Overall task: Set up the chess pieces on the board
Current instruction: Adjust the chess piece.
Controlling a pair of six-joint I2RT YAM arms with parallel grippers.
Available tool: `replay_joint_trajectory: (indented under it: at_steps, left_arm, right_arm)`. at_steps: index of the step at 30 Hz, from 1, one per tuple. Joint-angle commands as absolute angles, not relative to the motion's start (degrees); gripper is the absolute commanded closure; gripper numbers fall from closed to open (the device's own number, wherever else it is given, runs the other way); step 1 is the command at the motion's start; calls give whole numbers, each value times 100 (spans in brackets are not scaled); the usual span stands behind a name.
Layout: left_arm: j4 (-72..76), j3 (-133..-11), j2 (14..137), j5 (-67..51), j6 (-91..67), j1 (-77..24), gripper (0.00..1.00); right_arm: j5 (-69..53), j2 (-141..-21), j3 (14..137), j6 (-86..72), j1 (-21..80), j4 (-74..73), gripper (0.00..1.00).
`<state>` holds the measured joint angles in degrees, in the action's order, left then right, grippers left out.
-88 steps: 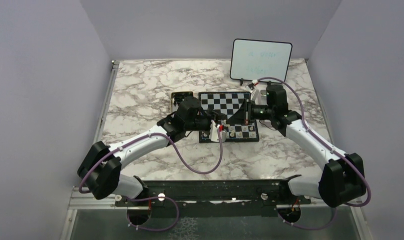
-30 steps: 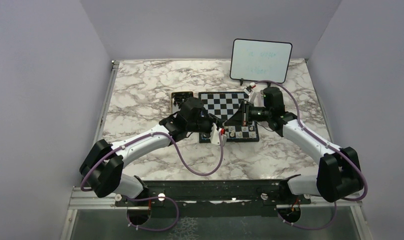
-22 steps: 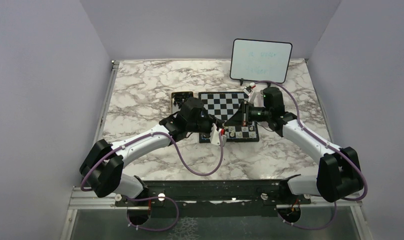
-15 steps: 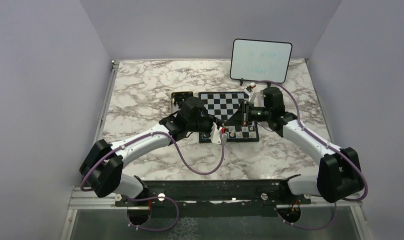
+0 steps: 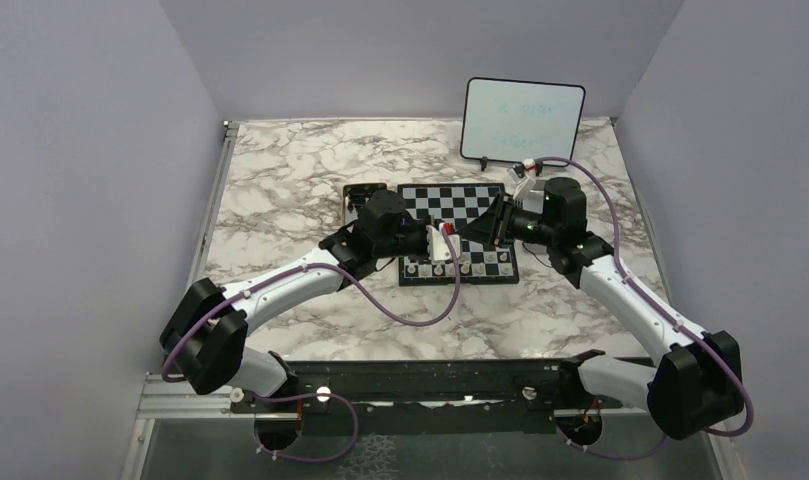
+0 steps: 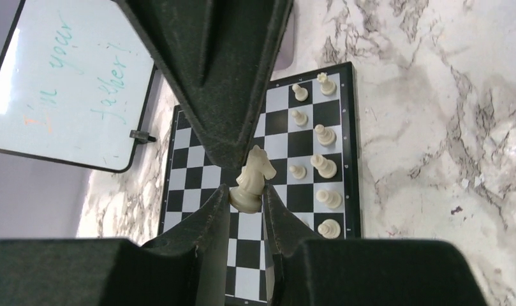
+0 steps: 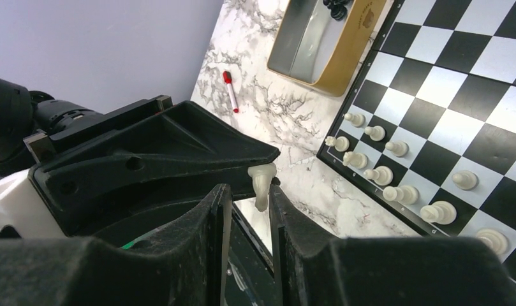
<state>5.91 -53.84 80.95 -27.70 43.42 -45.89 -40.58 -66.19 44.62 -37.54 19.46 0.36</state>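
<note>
The black-and-white chessboard (image 5: 460, 204) lies at the middle of the table. Several cream pieces (image 5: 462, 268) stand along its near rows; they also show in the left wrist view (image 6: 324, 167) and the right wrist view (image 7: 395, 191). My left gripper (image 5: 441, 243) hovers above the board's near-left part, shut on the base of a cream knight (image 6: 254, 178). My right gripper (image 5: 492, 228) meets it tip to tip. In the right wrist view the knight (image 7: 261, 185) sits between my right fingers, by one finger (image 7: 277, 204), with a gap to the other.
An upright whiteboard (image 5: 523, 121) stands behind the board. A gold metal tray (image 5: 363, 196) with black pieces (image 7: 337, 6) sits at the board's left. A red marker (image 7: 230, 91) lies on the marble beyond the tray.
My left gripper has closed on the knight above the board. My right arm has stayed over the board and now points its fingers at the knight.
</note>
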Motion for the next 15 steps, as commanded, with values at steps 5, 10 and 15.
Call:
replay_joint_trajectory:
  at_steps: [5,10,15]
  left_arm:
    - [1279,-5278,7963,-2573,3398,-4601,80]
    - [1301,-5290,7980,-2469,3334,-4599,80]
    - [1343,-5283,8022,-2380,3233,-4605,80]
  right_arm:
    - [-3888,-6664,4300,-4031,1986,479,67]
    - [-3867,-6629,4138,-4212,1986,776,77]
    - [-3777,-6572,4076,-4229,1986,812,91]
